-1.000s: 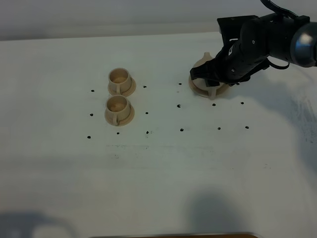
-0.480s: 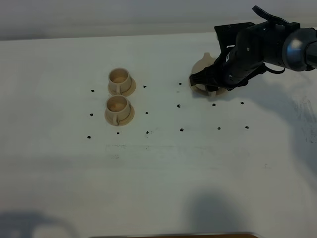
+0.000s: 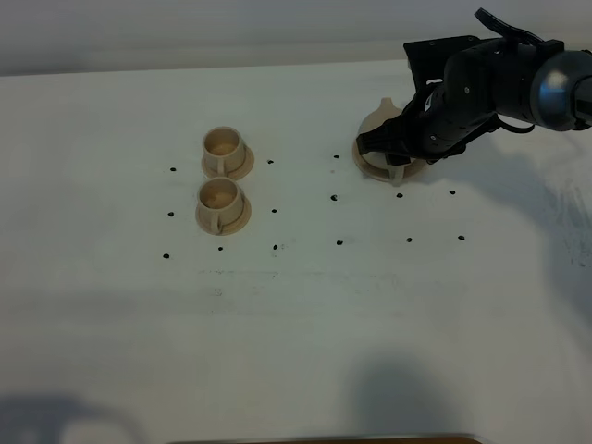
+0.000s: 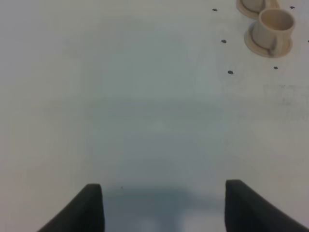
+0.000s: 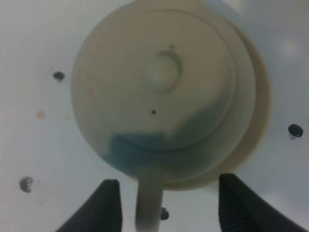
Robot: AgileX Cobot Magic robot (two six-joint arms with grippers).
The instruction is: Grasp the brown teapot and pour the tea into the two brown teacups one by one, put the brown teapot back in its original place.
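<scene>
Compared with half a second earlier, the right gripper [image 3: 398,155] had shifted slightly toward the right and lower over the brown teapot [image 3: 377,118]. The pot, its saucer [image 3: 364,163] and both cups sat where they had been.

In the right wrist view the right gripper [image 5: 169,182] stood partly open, gripping nothing. The teapot [image 5: 159,92] lay just ahead of the fingers, lid knob up, on its saucer [image 5: 257,112]. Its loop handle [image 5: 147,203] ran back between the two fingers, nearer one than the other, touching neither.

The far teacup [image 3: 223,146] and near teacup [image 3: 219,197] stood on their small saucers, well apart from the pot, on the white table [image 3: 296,324].

The left gripper [image 4: 164,195] was open and empty over bare table.

From overhead the arm covered most of the teapot. In the left wrist view one cup [image 4: 275,24] showed whole, the other [image 4: 251,4] cut off at the edge. Cup contents were too small to make out.
</scene>
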